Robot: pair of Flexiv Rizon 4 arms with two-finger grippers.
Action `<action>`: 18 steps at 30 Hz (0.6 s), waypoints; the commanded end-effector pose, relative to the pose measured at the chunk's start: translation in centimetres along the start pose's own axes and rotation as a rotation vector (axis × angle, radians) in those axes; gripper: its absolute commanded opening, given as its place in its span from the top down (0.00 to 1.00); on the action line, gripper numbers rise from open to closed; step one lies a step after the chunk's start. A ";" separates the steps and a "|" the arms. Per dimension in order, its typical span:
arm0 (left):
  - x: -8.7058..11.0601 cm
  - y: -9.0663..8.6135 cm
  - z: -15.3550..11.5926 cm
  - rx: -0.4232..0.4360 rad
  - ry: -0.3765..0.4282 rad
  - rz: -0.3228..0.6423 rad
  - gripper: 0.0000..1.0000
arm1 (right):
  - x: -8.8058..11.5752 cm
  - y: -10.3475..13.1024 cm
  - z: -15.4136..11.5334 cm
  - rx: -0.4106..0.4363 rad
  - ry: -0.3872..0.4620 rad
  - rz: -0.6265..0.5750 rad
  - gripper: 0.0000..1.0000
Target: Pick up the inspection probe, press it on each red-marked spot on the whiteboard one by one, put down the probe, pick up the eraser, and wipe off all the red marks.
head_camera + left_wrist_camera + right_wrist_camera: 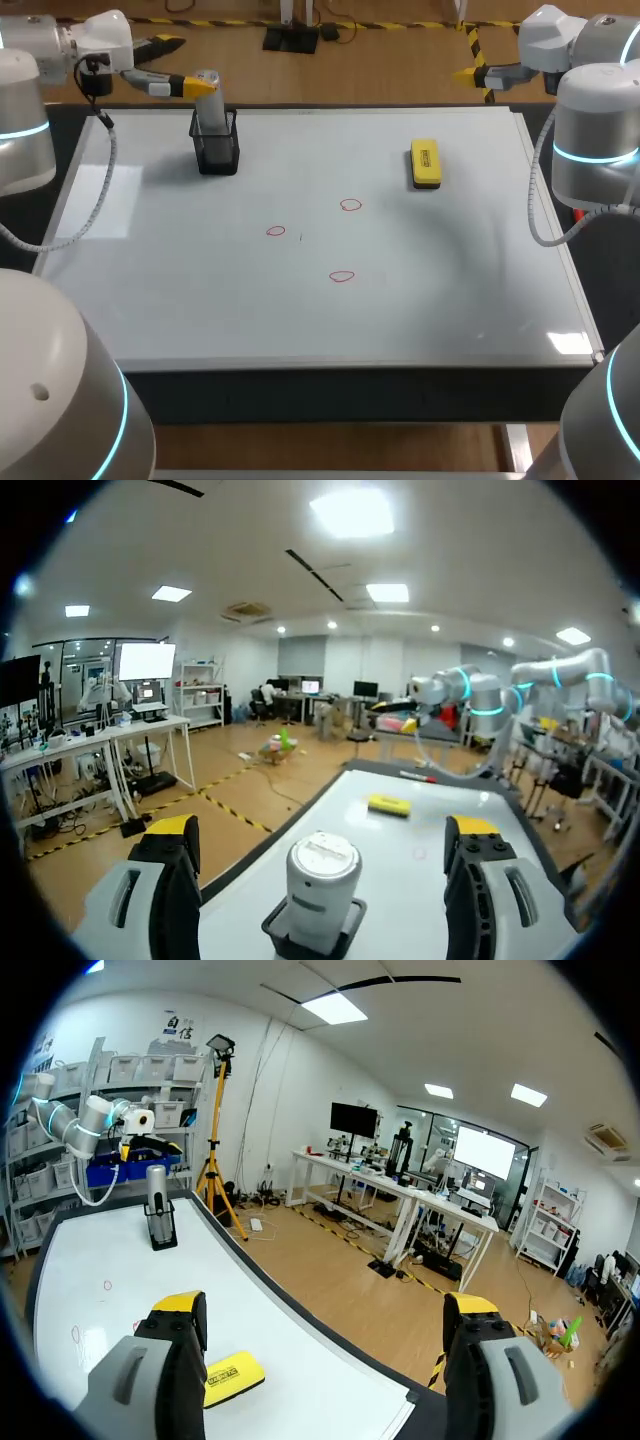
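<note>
No legible text (eraser label blurred)

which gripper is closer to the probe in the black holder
Left. The left gripper sits at the probe, open fingers either side of its top, not touching. The right gripper hangs off the far right corner, across the whiteboard.

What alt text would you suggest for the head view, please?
A whiteboard bears three red marks near its middle, with a yellow eraser lying toward the far right. At far left, the open left gripper is at the top of a grey inspection probe standing in a black mesh holder.
</note>
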State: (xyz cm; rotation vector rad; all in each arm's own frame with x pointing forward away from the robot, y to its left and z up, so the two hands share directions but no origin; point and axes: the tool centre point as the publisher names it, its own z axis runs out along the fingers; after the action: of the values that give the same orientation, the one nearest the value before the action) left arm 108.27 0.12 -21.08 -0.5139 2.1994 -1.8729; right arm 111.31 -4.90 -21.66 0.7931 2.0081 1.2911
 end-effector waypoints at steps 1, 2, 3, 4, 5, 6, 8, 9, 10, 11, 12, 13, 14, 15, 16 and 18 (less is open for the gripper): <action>-0.9 0.8 0.9 0.016 0.123 0.002 0.00 | -0.1 0.0 0.0 0.001 0.002 0.000 0.00; -0.9 0.9 1.2 0.023 0.132 0.004 0.00 | -0.1 0.0 0.0 0.001 0.002 0.000 0.00; -0.9 1.0 1.4 0.032 0.141 0.004 0.00 | -0.1 0.0 0.0 0.001 0.002 0.000 0.00; -1.0 1.1 1.6 0.032 0.148 0.005 0.00 | -0.1 0.0 0.0 0.001 0.002 0.000 0.00; -1.0 1.2 1.9 0.039 0.153 0.013 0.00 | -0.1 0.0 0.0 0.001 0.002 0.000 0.00; -1.0 1.2 2.0 0.050 0.165 0.009 0.00 | -0.1 0.0 0.0 0.001 0.002 0.000 0.00; -1.2 1.4 2.3 0.053 0.185 0.008 0.00 | -0.1 0.0 0.0 0.001 0.002 0.000 0.00; -1.4 1.5 2.4 0.075 0.203 0.000 0.00 | -0.1 0.0 0.0 0.001 0.002 0.000 0.00; -1.5 1.5 2.5 0.083 0.205 -0.002 0.00 | -0.1 0.0 0.0 0.001 0.002 0.000 0.00; -1.6 1.6 2.7 0.089 0.218 -0.001 0.00 | -0.1 0.0 0.0 0.001 0.002 0.000 0.00; -1.7 1.8 2.8 0.085 0.220 0.001 0.00 | -0.1 0.0 0.0 0.001 0.002 0.000 0.00; -1.8 1.9 3.0 0.087 0.225 0.001 0.00 | -0.1 0.0 0.0 0.001 0.002 0.000 0.00; -1.8 2.0 3.0 0.089 0.229 0.000 0.00 | -0.1 0.0 0.0 0.001 0.002 0.000 0.00; -1.9 2.1 3.0 0.094 0.236 -0.002 0.00 | -0.1 0.0 0.0 0.001 0.002 0.000 0.00; -2.0 2.3 3.1 0.096 0.236 -0.004 0.00 | -0.1 0.0 0.0 0.001 0.002 0.000 0.00; -2.0 2.4 3.1 0.113 0.255 -0.010 0.00 | -0.1 0.0 0.0 0.001 0.002 0.000 0.00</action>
State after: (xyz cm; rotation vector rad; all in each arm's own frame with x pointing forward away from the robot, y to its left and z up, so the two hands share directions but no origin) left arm 110.29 -1.74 -23.38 -0.3794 2.1866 -2.0829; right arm 111.31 -4.90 -21.67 0.7932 2.0082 1.2911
